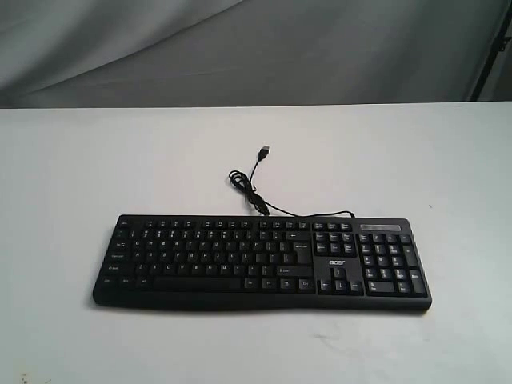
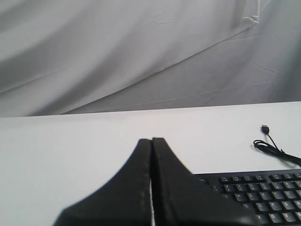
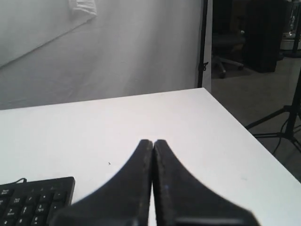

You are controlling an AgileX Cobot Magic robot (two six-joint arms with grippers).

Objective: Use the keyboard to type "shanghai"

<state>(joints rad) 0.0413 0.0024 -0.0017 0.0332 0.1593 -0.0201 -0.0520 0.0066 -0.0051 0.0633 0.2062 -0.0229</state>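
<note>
The keyboard (image 1: pixel 264 260) lies flat in the middle of the white desk (image 1: pixel 80 160). Its cable (image 1: pixel 254 188) curls on the desk behind it, and the plug lies loose. The left hand (image 2: pixel 151 141) is pinched tight with nothing in it. The right hand (image 3: pixel 153 141) is pinched tight too, and it holds nothing.
</note>
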